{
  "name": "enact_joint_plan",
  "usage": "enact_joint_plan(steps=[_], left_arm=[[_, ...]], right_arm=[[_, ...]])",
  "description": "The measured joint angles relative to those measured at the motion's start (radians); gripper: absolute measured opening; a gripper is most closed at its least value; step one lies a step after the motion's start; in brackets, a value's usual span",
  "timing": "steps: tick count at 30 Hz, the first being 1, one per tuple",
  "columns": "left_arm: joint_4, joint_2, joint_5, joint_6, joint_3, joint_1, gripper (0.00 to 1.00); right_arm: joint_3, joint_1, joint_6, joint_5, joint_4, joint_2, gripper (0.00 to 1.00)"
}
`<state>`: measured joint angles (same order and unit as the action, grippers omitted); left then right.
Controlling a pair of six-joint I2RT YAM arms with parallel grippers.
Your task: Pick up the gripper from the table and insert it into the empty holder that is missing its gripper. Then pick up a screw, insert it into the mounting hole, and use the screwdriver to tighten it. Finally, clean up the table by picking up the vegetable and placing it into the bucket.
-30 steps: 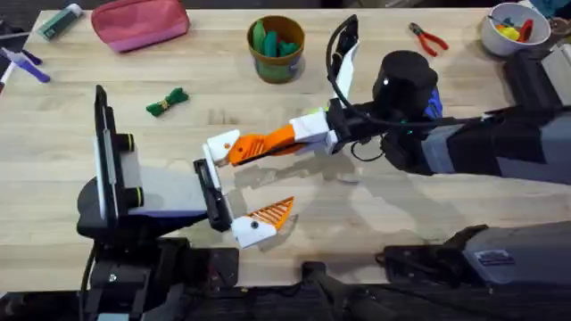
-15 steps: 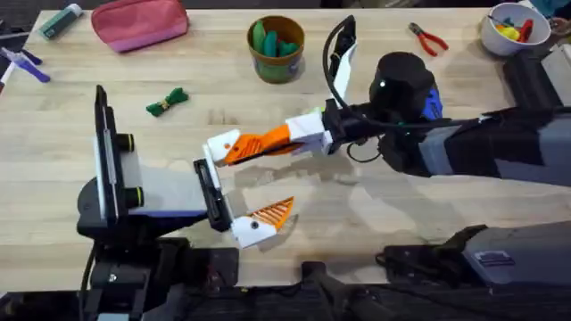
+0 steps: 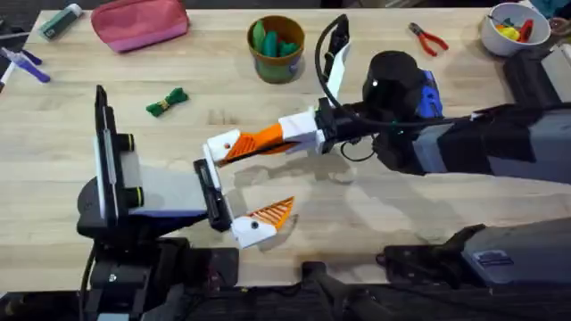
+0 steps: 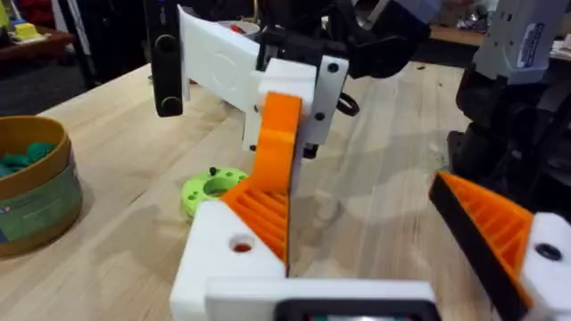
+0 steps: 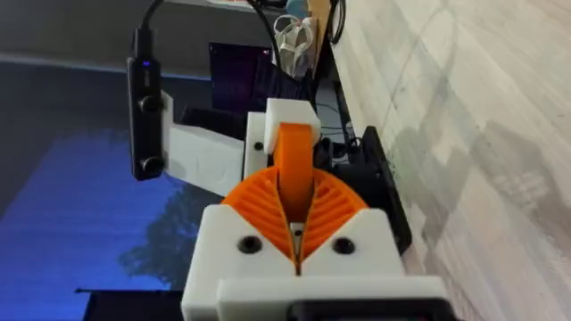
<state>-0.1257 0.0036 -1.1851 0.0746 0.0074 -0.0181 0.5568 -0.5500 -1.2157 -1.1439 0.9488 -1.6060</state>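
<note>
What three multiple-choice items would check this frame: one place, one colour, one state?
1. The vegetable lies:
A. in the bucket
B. on the pink pouch
C. on the bare table

2. The pliers' handles are:
A. blue
B. red
C. yellow

3. The right tool is:
A. open and empty
B. shut on the gripper
C. shut on the pliers

Answers:
1 C: the vegetable sits on wood, apart from the bucket.
2 B: the pliers have red handles.
3 B: the right tool clamps the gripper between its pads.
</note>
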Motion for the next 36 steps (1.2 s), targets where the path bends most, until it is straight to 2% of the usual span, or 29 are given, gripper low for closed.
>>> enact_joint_plan(steps=[36], left_arm=[[0.001, 0.000, 0.003, 0.001, 0.000, 0.000, 0.988]], right_arm=[[0.018, -0.011, -0.004, 0.006, -0.016, -0.002, 0.011]])
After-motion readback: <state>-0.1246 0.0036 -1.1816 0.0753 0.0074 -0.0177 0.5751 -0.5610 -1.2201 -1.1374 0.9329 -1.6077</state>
